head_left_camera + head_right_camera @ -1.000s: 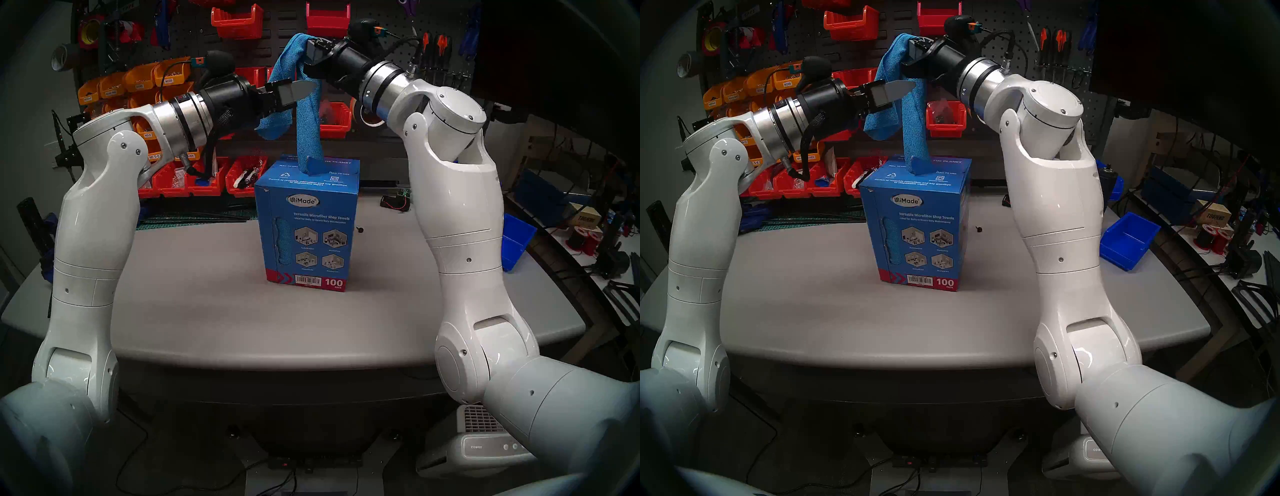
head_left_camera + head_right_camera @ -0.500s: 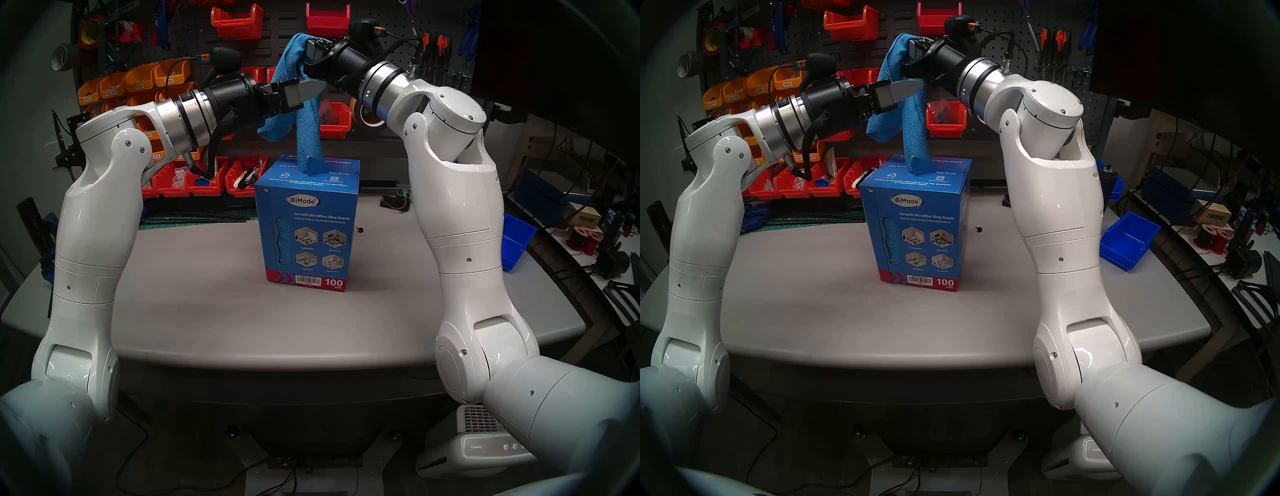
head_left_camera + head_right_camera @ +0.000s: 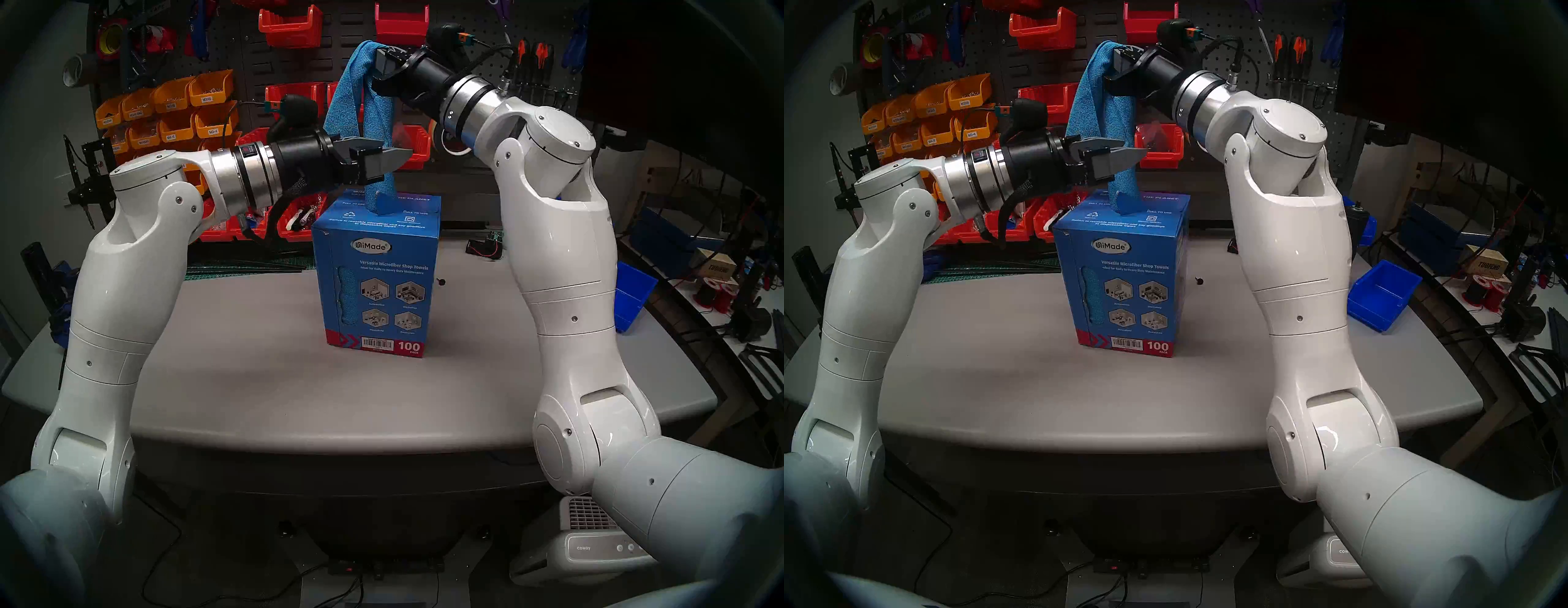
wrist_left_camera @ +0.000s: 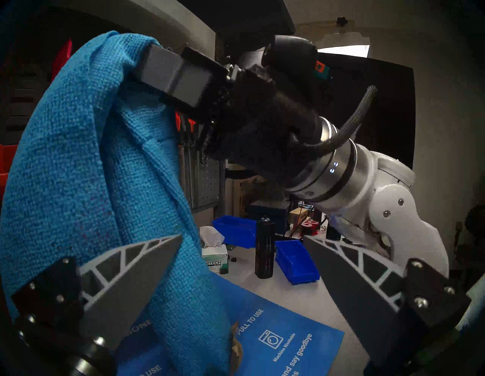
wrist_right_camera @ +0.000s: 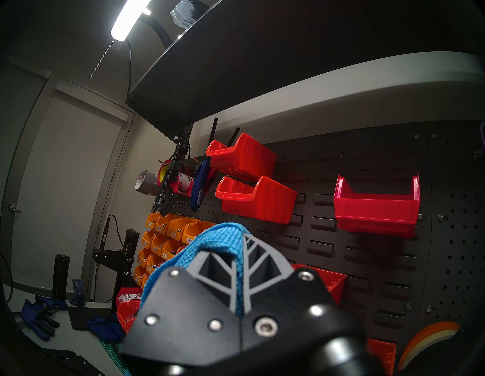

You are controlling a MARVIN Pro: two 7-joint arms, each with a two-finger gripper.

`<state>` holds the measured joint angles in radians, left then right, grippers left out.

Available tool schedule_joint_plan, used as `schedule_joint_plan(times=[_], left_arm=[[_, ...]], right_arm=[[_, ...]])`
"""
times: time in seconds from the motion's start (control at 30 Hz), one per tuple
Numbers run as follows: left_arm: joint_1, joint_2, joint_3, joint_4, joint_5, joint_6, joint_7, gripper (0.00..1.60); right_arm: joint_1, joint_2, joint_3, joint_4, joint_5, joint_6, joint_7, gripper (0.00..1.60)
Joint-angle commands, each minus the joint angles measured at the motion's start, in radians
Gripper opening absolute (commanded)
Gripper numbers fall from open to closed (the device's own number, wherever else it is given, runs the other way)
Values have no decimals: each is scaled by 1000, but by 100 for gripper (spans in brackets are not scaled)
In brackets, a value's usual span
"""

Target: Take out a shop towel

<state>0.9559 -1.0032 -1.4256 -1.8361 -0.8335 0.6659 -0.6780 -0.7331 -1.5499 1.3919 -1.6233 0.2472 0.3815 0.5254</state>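
The bright blue shop towel (image 3: 377, 127) hangs from my right gripper (image 3: 379, 63), which is shut on its top fold high above the box. One strand runs down into the slot on top of the tall blue printed box (image 3: 375, 288). The other end hangs loose on the left. My left gripper (image 3: 399, 155) is open, level, just above the box top. In the left wrist view the strand (image 4: 183, 288) passes between the fingers (image 4: 131, 270), against the left one, above the box top (image 4: 275, 341). The right wrist view shows the towel (image 5: 223, 233) pinched in my right gripper (image 5: 242, 244).
The box stands mid-table on the grey table (image 3: 254, 382). A pegboard with red and orange bins (image 3: 203, 93) is close behind both grippers. A blue bin (image 3: 1382, 293) sits at the right edge. A tissue box (image 4: 214, 257) and a black can (image 4: 264, 249) stand behind.
My left gripper has dropped from beside the towel's upper part to just above the box top, and its wrist has turned. The towel's loose end now hangs straighter. The right arm has not moved.
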Motion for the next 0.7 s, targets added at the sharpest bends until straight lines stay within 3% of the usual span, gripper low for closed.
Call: schedule_joint_plan(times=[0.0, 0.67], left_arm=[[-21, -3, -15, 2, 6, -39, -15, 160], [-45, 3, -38, 61, 64, -75, -28, 160]], right_arm=[[30, -1, 3, -27, -2, -11, 1, 0], [30, -1, 3, -27, -2, -11, 1, 0]])
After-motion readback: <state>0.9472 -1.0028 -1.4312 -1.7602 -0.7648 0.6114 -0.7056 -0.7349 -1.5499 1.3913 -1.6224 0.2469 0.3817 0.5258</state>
